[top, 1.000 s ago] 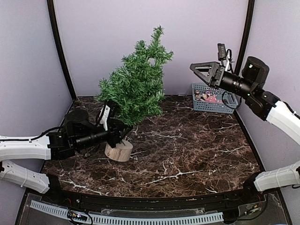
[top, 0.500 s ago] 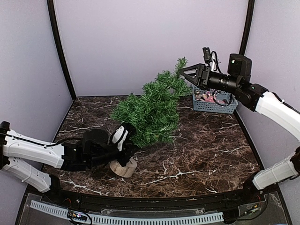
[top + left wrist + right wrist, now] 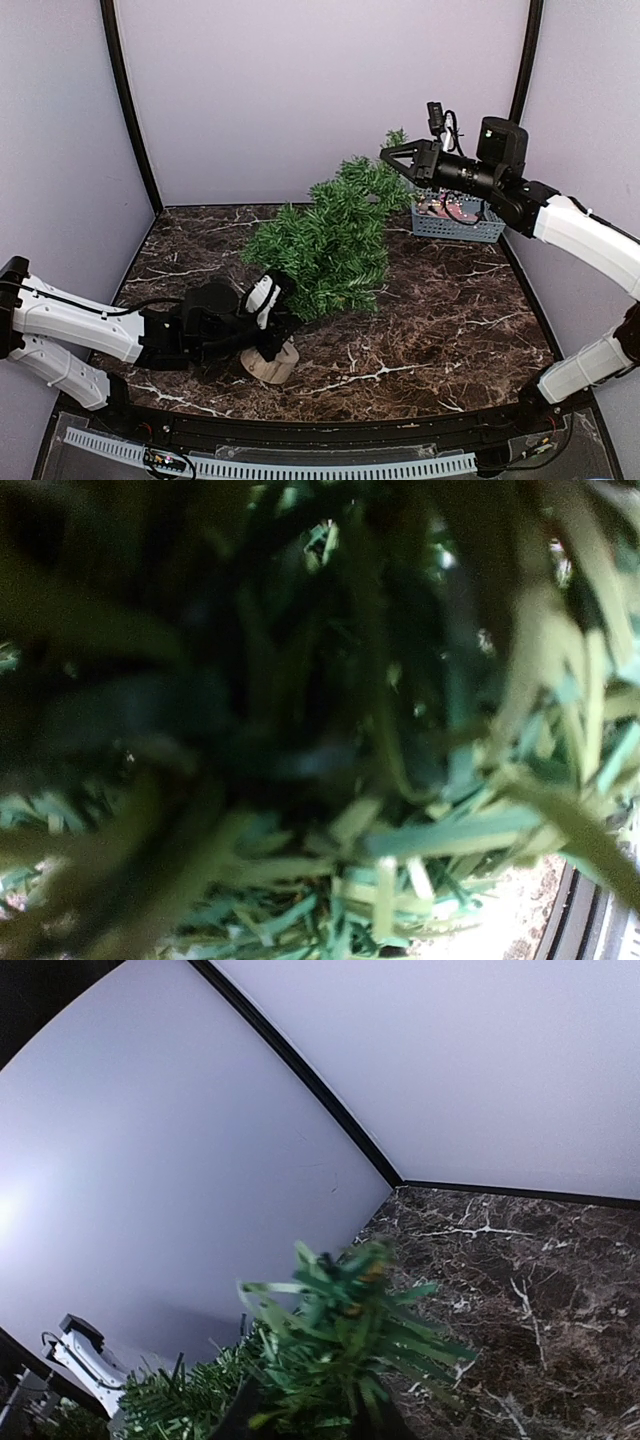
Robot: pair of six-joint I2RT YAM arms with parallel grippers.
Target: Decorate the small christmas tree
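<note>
My left gripper (image 3: 275, 298) grips the bushy small christmas tree (image 3: 325, 240) above its round wooden base (image 3: 272, 365). Right gripper (image 3: 390, 157) is at the needly tip, and I can't tell its grip.

Dark green tree (image 3: 325, 240), brown white-veined table (image 3: 450, 310)

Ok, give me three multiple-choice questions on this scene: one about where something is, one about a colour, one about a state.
1. Where is the basket?
A) back right of the table
B) front left
C) dead centre

2. What colour is the tree's base?
A) red
B) pale wood
C) black

3. How is the tree standing?
A) upright
B) flat on its side
C) leaning to the right

Answers:
1 A, it sits by the back wall on the right arm's side.
2 B, the round disc is light wood.
3 C, its top tips toward the right gripper while the left gripper grips it low down.
</note>
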